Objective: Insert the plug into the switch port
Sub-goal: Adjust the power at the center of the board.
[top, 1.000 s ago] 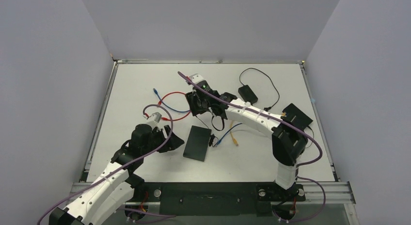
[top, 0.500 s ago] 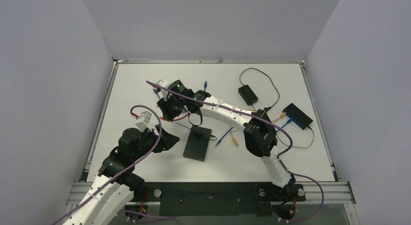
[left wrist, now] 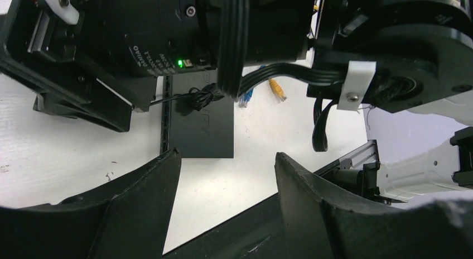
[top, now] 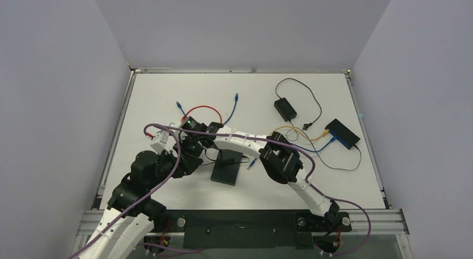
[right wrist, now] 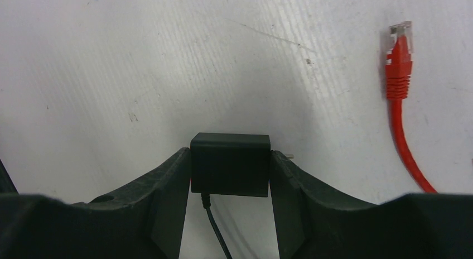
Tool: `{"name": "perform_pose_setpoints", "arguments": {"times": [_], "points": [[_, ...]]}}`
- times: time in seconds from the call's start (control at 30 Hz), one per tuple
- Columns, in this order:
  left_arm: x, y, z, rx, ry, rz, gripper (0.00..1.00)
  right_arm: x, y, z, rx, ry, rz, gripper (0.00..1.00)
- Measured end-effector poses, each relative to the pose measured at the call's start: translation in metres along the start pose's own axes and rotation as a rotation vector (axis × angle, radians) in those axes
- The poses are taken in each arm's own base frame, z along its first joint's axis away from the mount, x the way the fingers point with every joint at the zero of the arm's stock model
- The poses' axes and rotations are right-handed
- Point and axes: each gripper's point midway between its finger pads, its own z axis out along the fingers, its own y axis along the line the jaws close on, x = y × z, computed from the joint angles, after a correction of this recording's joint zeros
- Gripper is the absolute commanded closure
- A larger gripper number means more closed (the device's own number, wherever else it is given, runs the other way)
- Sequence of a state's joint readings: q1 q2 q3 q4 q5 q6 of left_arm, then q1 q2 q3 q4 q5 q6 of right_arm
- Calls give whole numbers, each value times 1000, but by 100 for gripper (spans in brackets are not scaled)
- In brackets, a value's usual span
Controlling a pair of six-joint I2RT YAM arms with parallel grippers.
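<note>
My right gripper (right wrist: pixel 230 154) is shut on a small black plug block (right wrist: pixel 230 165) with a thin black cord (right wrist: pixel 215 228), just above the white table. In the top view the right gripper (top: pixel 188 139) is at the left of centre, close to my left gripper (top: pixel 188 161). The flat black switch (top: pixel 226 165) lies just right of both, with the cord across it. It also shows in the left wrist view (left wrist: pixel 203 130). My left gripper (left wrist: pixel 226 164) is open and empty, over the right arm.
A red cable with a clear plug (right wrist: pixel 399 52) lies right of the held block. Blue and yellow plugs (left wrist: pixel 245 98) lie beside the switch. A second black box (top: pixel 343 133) with cables and a black adapter (top: pixel 284 108) sit at the right.
My right arm has swung left and toward the front with the black plug block, dragging its cord over the switch. My left arm has pulled back and left a little.
</note>
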State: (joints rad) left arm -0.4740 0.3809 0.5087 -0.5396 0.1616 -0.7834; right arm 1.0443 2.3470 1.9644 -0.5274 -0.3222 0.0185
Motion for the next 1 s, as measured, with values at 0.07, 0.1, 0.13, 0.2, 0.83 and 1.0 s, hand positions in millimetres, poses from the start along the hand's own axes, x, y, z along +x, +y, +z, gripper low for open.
{"name": "perform_pose_setpoints", "arguments": {"times": [0.07, 0.1, 0.13, 0.2, 0.83, 1.0], "points": [[0, 1, 0, -4, 2, -1, 40, 3, 5, 3, -5, 10, -6, 51], [1, 1, 0, -4, 2, -1, 40, 3, 6, 3, -5, 12, -7, 48], [1, 1, 0, -5, 2, -1, 40, 3, 6, 3, -5, 11, -8, 42], [1, 2, 0, -7, 4, -2, 40, 1, 4, 3, 4, -1, -4, 36], [-12, -13, -15, 36, -43, 16, 40, -28, -12, -143, 292, -351, 180, 29], [-16, -18, -18, 48, -57, 32, 40, 8, -13, -173, 355, -362, 271, 42]]}}
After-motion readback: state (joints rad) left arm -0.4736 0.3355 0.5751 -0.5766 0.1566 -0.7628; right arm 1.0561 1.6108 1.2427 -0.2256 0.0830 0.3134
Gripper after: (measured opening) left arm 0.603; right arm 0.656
